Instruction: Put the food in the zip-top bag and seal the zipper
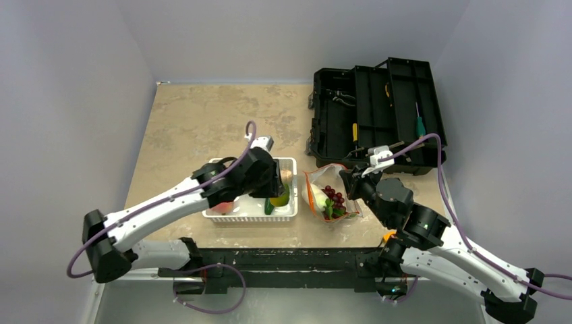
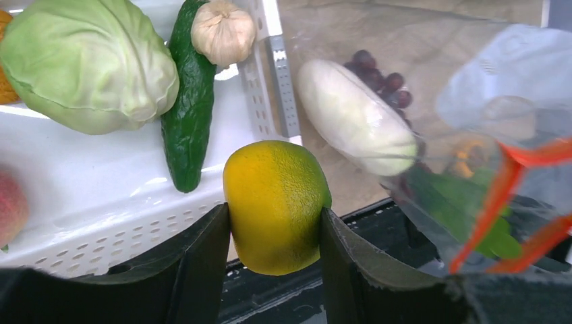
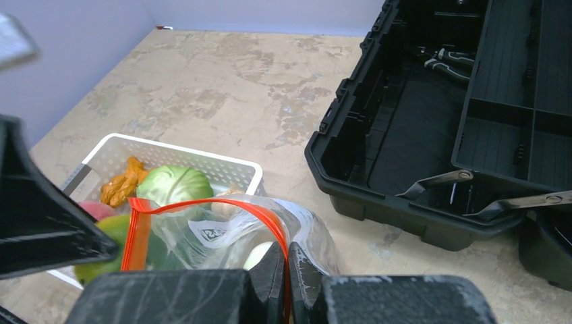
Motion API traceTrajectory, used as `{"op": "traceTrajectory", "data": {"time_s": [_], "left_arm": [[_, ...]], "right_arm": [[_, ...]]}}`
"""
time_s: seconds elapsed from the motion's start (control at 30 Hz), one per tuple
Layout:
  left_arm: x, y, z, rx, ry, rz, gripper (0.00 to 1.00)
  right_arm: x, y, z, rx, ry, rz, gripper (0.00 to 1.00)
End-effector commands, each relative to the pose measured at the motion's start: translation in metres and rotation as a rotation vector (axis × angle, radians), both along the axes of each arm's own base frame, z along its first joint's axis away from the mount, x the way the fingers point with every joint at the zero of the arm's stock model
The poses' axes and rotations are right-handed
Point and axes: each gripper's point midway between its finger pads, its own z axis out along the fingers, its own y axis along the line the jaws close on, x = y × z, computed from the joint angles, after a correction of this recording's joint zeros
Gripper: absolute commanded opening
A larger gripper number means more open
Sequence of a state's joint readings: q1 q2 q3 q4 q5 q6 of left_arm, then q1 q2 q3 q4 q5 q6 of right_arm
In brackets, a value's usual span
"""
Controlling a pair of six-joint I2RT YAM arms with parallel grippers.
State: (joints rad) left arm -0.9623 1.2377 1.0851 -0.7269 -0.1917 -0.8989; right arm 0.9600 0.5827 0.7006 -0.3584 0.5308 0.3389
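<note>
My left gripper (image 2: 275, 229) is shut on the yellow-green mango (image 2: 275, 202) and holds it over the white basket's right rim (image 1: 295, 196), beside the bag. The clear zip-top bag (image 1: 330, 196) lies right of the basket with its mouth held open; white radish (image 2: 354, 115), purple grapes (image 2: 384, 77) and green leaves show inside. My right gripper (image 3: 286, 273) is shut on the bag's orange-red zipper strip (image 3: 202, 206) at the mouth edge. Cabbage (image 2: 88, 64), cucumber (image 2: 189, 101), a garlic bulb (image 2: 222, 30), a pink peach (image 2: 10, 206) and orange pieces (image 3: 121, 185) lie in the basket.
An open black toolbox (image 1: 378, 118) with tools stands at the back right, close behind the bag. The black frame rail (image 1: 283, 260) runs along the near table edge. Bare tan tabletop (image 1: 202, 121) lies behind the basket.
</note>
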Motion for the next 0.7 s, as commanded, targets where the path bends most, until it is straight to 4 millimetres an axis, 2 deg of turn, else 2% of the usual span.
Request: {"op": "traceTrajectory", "data": {"time_s": [0.0, 0.2, 0.37, 0.5, 0.57, 0.67], "left_arm": [[-0.006, 0.000, 0.049, -0.159, -0.093, -0.033, 0.21], [-0.028, -0.024, 0.127, -0.468, -0.204, -0.201, 0.22], [-0.050, -0.056, 0.173, -0.674, -0.218, -0.352, 0.21], [-0.057, -0.082, 0.185, -0.683, -0.223, -0.426, 0.22], [-0.053, -0.095, 0.180, -0.667, -0.212, -0.430, 0.22], [-0.042, -0.104, 0.168, -0.624, -0.206, -0.396, 0.22]], "right_arm": [[0.003, 0.004, 0.008, 0.035, -0.022, 0.001, 0.00], [0.003, 0.005, 0.010, 0.039, -0.028, 0.003, 0.00], [0.003, 0.006, 0.007, 0.032, -0.021, 0.002, 0.00], [0.004, 0.006, 0.007, 0.027, -0.022, 0.003, 0.00], [0.003, 0.005, 0.011, 0.025, -0.022, 0.002, 0.00], [0.001, 0.004, 0.011, 0.033, -0.026, 0.006, 0.00]]}}
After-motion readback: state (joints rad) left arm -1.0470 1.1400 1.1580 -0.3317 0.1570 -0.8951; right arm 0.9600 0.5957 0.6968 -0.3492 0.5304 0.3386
